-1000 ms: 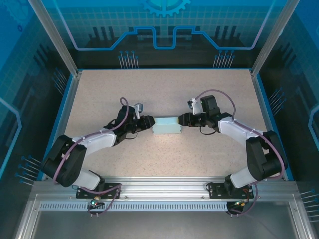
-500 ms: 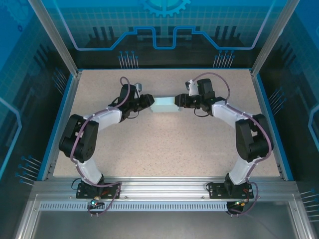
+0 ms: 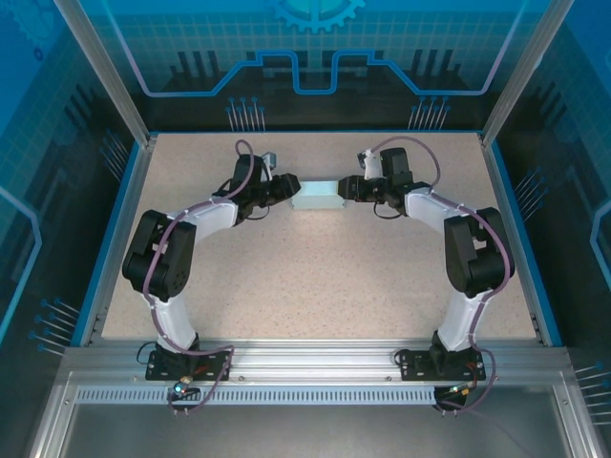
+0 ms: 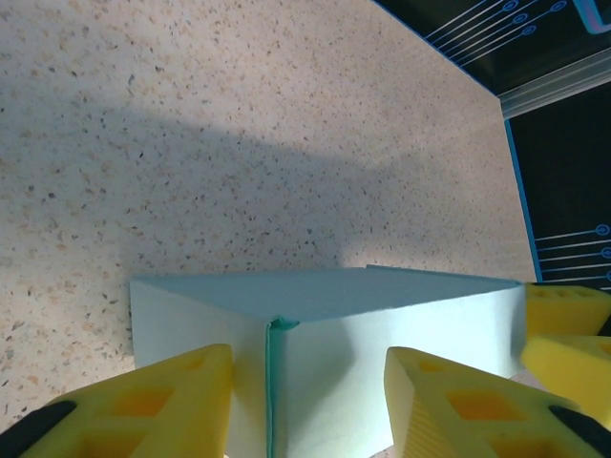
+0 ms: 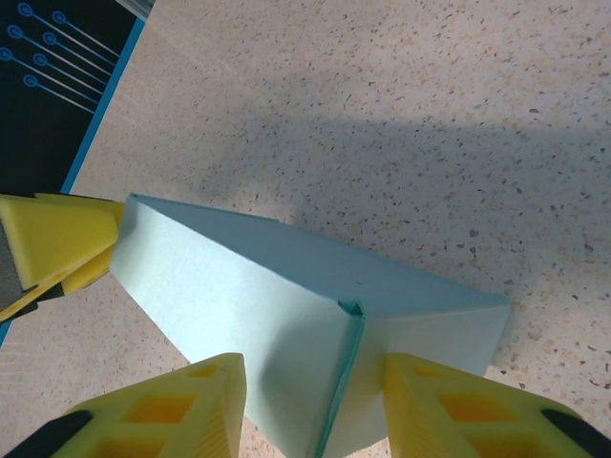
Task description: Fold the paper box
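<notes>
The paper box (image 3: 318,196) is a small closed pale-blue box at the far middle of the table (image 3: 315,296), caught end to end between both grippers. My left gripper (image 3: 289,188) stands open, its yellow fingertips against the box's left end, one on each side of the end seam (image 4: 270,382). My right gripper (image 3: 347,189) is also open, its tips set the same way on the right end. In the left wrist view the box (image 4: 382,305) fills the space ahead of the left gripper (image 4: 307,358). The right wrist view shows the box (image 5: 239,277) ahead of the right gripper (image 5: 313,363).
The speckled table is ringed by a blue rim and aluminium posts (image 3: 134,114). The back edge (image 3: 315,134) lies a short way beyond the box. Both arms stretch far forward from their bases (image 3: 186,358).
Both grippers and the box between them have moved away from the arm bases toward the back of the table, most of it in the first half second. The arms are more extended.
</notes>
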You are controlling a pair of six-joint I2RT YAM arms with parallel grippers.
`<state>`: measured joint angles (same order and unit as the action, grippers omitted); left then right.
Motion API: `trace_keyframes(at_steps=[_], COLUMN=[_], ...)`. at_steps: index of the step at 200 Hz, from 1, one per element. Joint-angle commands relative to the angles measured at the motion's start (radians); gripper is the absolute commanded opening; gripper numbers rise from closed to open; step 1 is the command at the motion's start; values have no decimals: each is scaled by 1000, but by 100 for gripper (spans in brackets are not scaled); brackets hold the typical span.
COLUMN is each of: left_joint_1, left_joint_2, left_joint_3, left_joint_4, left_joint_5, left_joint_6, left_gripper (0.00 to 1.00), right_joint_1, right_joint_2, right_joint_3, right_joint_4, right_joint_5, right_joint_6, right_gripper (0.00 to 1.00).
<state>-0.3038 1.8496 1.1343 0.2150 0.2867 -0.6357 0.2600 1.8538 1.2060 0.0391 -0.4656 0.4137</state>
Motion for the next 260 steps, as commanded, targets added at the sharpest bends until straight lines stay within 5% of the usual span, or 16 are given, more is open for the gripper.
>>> trace_keyframes(at_steps=[1, 145, 260], left_joint_1=[-50, -89, -70], left_joint_2=[-25, -46, -44], left_joint_3=[-45, -230, -278], left_joint_4=[53, 147, 112], left_joint_5=[124, 142, 101], left_joint_6=[17, -25, 33], left_gripper=[48, 52, 61], right_joint_1=[20, 29, 30], right_joint_2=[-10, -93, -145], right_joint_3=[-39, -255, -311], right_joint_4=[71, 122, -39], right_joint_5=[-114, -88, 53], right_joint_6=[-26, -32, -77], right_gripper=[43, 44, 46])
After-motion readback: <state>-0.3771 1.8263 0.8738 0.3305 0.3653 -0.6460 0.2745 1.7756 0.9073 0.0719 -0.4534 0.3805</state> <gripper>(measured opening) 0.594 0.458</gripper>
